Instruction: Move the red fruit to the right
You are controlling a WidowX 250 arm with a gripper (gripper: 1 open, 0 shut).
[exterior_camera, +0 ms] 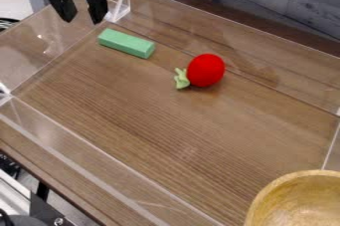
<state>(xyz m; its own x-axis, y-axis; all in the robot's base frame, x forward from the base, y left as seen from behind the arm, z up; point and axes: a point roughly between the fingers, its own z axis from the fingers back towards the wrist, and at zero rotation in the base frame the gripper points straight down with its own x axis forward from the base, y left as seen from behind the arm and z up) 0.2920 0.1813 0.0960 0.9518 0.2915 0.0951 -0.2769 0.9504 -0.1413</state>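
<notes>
The red fruit is a small matte round toy with a light-green leafy stem pointing left, lying on the wooden table near the middle. My black gripper hangs at the top left, above the back-left corner, pointing down with its two fingers spread apart and nothing between them. It is well to the left of the fruit and beyond the green block.
A flat green rectangular block lies left of the fruit. Clear plastic walls fence the wooden surface on all sides. A wooden bowl's rim shows at the bottom right corner.
</notes>
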